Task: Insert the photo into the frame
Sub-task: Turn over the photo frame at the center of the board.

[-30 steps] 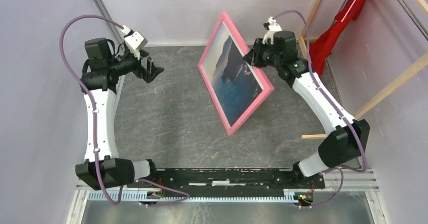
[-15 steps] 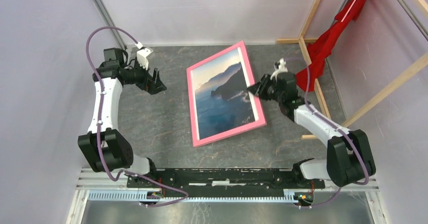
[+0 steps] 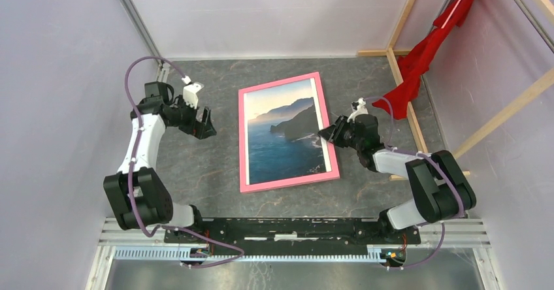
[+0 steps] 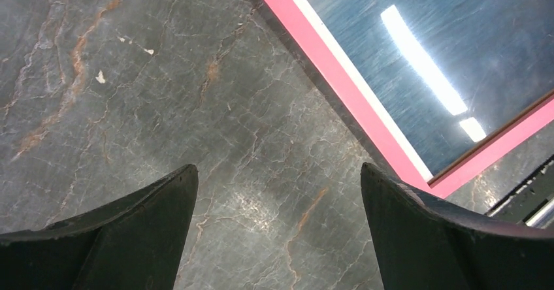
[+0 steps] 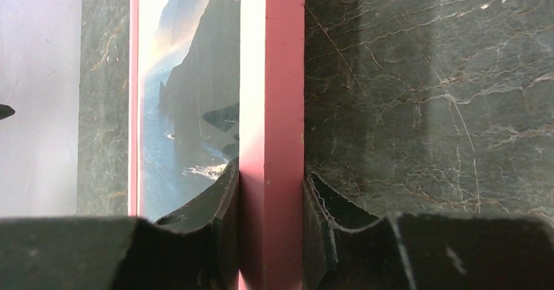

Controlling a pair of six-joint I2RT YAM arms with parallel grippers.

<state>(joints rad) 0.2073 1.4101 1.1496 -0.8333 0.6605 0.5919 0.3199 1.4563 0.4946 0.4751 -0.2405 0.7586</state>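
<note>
The pink frame (image 3: 242, 140) is face up and nearly flat, its right side still held just off the dark marble table, and the seascape photo (image 3: 281, 140) sits inside it. My right gripper (image 3: 328, 134) is low at the frame's right rail. In the right wrist view its fingers (image 5: 225, 192) press both sides of the pink rail (image 5: 271, 74), with the photo (image 5: 196, 94) to the left. My left gripper (image 3: 206, 125) hovers left of the frame, open and empty. The left wrist view shows its jaws (image 4: 276, 169) wide apart over bare marble, with the frame's corner (image 4: 340, 81) and the photo (image 4: 457, 42) to the upper right.
A red cloth (image 3: 424, 55) hangs over bare wooden beams (image 3: 405, 87) at the back right, close behind the right arm. Another beam (image 3: 503, 113) slants along the right wall. Pale walls close in on the left and back. The arms' base rail (image 3: 294, 228) runs along the near edge.
The frame with the photo stood tilted up on its edge; it now is face up and nearly flat, its right side still being lowered. The right arm came down with it. The left arm came down too.
</note>
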